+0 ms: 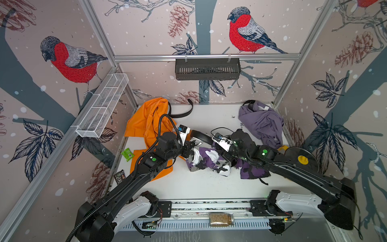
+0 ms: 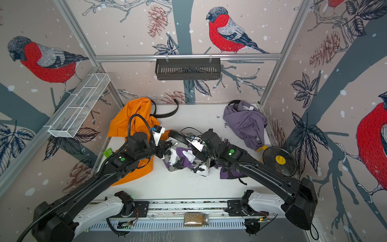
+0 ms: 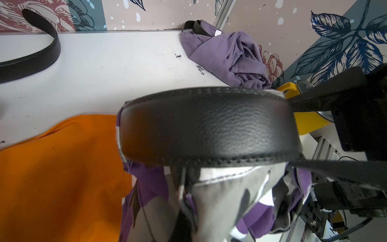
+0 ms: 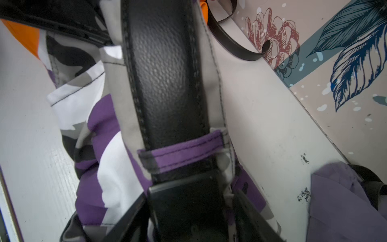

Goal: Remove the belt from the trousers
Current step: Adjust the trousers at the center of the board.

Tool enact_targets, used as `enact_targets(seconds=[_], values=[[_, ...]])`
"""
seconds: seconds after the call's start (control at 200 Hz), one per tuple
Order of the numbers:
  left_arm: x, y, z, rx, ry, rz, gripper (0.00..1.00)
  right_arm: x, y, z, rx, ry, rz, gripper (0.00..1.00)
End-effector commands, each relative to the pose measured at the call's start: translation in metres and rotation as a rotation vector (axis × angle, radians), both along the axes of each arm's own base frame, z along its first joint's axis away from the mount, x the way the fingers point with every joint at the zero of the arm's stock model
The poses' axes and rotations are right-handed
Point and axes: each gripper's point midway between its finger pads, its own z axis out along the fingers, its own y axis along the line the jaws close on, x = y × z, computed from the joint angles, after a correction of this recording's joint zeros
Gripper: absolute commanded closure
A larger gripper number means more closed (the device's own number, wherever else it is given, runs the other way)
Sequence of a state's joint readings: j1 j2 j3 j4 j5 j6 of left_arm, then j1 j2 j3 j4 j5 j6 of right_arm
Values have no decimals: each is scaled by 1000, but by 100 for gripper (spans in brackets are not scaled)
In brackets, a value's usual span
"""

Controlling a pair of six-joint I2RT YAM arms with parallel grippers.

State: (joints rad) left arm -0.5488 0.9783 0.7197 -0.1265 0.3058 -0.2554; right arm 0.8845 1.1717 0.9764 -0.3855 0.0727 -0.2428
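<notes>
tabletop (image 1: 199,184), belt (image 1: 201,137) in trousers (image 1: 206,160), jar (image 1: 221,219) of grain

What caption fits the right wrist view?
Black belt threaded under a purple loop on the camouflage trousers.

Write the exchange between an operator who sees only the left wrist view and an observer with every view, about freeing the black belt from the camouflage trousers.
Operator: Is the belt still threaded?
Observer: Yes; the right wrist view shows the belt passing under a purple loop on the camouflage trousers.
Operator: Is the right tool gripping it?
Observer: Not yet; the right tool stands open astride the belt, beside that loop.
Operator: And my left tool?
Observer: In a top view the left tool is shut on the trousers' end nearest the orange garment.
</notes>
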Motion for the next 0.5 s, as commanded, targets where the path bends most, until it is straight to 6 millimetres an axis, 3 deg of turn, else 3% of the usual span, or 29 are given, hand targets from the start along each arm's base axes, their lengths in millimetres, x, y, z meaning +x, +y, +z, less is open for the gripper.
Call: enact_targets(seconds=[0.0, 0.12, 0.195, 0.355, 0.495], values=[[5, 6, 4, 9, -26, 42, 100, 19, 3, 10, -12, -79, -30, 52], [10, 18, -4, 50, -23, 105, 100, 22, 4, 15, 5, -50, -15, 83], [21, 36, -21, 111, 11, 200, 100, 26, -10, 25, 50, -30, -29, 94], [38, 84, -60, 167, 132, 394, 100, 38, -53, 49, 131, -28, -107, 98], [43, 118, -72, 197, 163, 554, 100, 36, -67, 47, 120, 2, -123, 98]])
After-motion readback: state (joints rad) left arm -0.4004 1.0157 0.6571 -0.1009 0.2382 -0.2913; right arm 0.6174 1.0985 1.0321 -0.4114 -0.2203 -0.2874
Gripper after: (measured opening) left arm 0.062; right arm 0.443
